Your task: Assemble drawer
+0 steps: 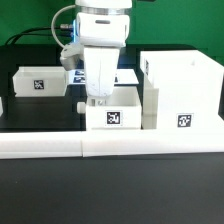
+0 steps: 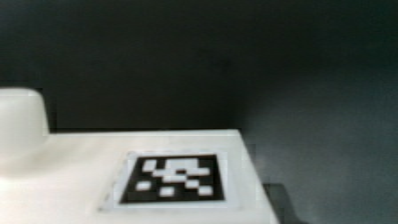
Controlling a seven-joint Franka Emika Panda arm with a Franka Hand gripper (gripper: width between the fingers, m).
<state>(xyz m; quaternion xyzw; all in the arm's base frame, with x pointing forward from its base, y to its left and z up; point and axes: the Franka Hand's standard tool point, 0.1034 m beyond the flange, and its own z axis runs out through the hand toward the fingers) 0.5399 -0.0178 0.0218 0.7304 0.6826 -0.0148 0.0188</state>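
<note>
Hangs vertical, wrist straight down, with the gripper (image 1: pixel 97 100) low at the rear wall of the drawer tray (image 1: pixel 112 117). Cannot tell whether clamped or open. Shows that tray just beside the drawer housing (image 1: pixel 182 90) at three o'clock, the second drawer tray (image 1: pixel 38 81) well apart at nine o'clock.

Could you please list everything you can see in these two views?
housing: one, white, tagged, the exterior view's right.
centre tray: one, white, tagged, front middle.
rear tray: one, white, tagged, back at the exterior view's left.
long bar: one, white, along the front.
marker board: one, white, behind the arm.
table: one, black, beneath everything.
arm: one, white, centre.
gripper: one, low at the centre tray; open or shut unclear.
</note>
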